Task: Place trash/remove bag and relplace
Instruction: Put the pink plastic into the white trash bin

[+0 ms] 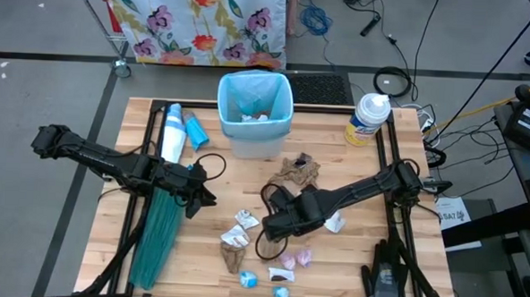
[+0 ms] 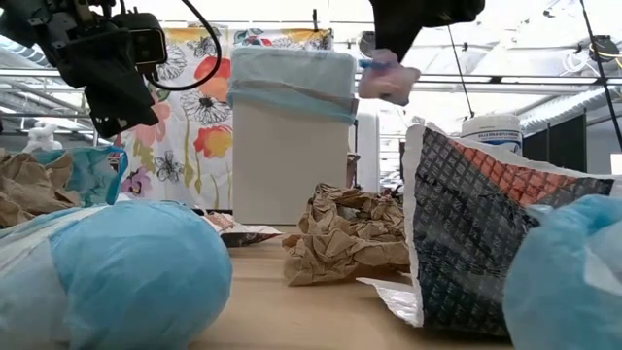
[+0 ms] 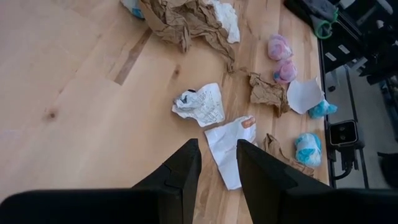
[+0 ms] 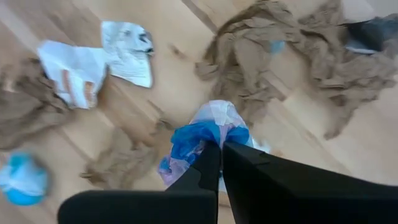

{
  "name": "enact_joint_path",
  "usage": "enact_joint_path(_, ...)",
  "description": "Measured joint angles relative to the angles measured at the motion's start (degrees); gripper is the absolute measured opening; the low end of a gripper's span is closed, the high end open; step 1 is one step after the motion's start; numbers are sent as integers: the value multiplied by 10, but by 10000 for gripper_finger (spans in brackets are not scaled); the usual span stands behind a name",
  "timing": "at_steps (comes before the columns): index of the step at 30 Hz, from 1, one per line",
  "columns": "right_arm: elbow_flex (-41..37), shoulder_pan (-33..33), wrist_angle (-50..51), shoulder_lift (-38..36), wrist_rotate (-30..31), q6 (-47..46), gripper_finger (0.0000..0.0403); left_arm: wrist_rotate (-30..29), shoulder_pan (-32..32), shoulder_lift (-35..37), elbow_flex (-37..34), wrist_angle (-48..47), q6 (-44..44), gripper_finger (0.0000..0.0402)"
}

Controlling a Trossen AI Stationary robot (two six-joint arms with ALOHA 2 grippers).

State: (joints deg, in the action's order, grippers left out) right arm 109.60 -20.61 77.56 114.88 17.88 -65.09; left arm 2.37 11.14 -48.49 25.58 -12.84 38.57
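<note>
From my remote seat I read the wooden table (image 1: pixel 153 260) left to right: on the far left a folded teal-green bag (image 1: pixel 156 238) lies along the table's edge, with a white bottle (image 1: pixel 172 131) and a blue wrapped item (image 1: pixel 197 131) behind it. My left gripper (image 1: pixel 202 197) hangs above the boards just right of the teal bag, fingers (image 3: pixel 180 171) slightly apart, nothing between them. Mid-table at the back stands the bin (image 1: pixel 254 112) lined with the pale-blue bag (image 1: pixel 227 93), a few scraps inside. In front of it lies a crumpled brown paper towel (image 1: pixel 300 170); white paper wads (image 1: pixel 244 221), another brown scrap (image 1: pixel 233 255), pink and blue wrappers (image 1: pixel 294 257) scatter toward the front edge. My right gripper (image 4: pixel 216 151) is lifted over this litter, pinched tight on a blue-and-white wrapper (image 4: pixel 208 134). Back right sits a wipes tub (image 1: pixel 368 119). Beyond the table: a floral cloth (image 1: pixel 199 20), grey floor, loose cables (image 1: pixel 393 81).
</note>
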Motion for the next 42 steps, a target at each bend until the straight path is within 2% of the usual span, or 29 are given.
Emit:
enact_joint_path(15, 0, 19, 61, -61, 6, 205, 0, 0, 0, 0, 0, 0, 0, 109)
enact_joint_path(19, 0, 17, 78, -86, 32, 234, 0, 0, 0, 0, 0, 0, 0, 109)
enact_joint_path(28, -6, 17, 95, -131, 47, 281, 0, 0, 0, 0, 0, 0, 0, 109)
enact_joint_path(34, -89, 10, 83, -179, 47, 264, 0, 0, 0, 0, 0, 0, 0, 109)
enact_joint_path(42, -212, -16, 8, -273, 42, 205, 0, 0, 0, 0, 0, 0, 0, 109)
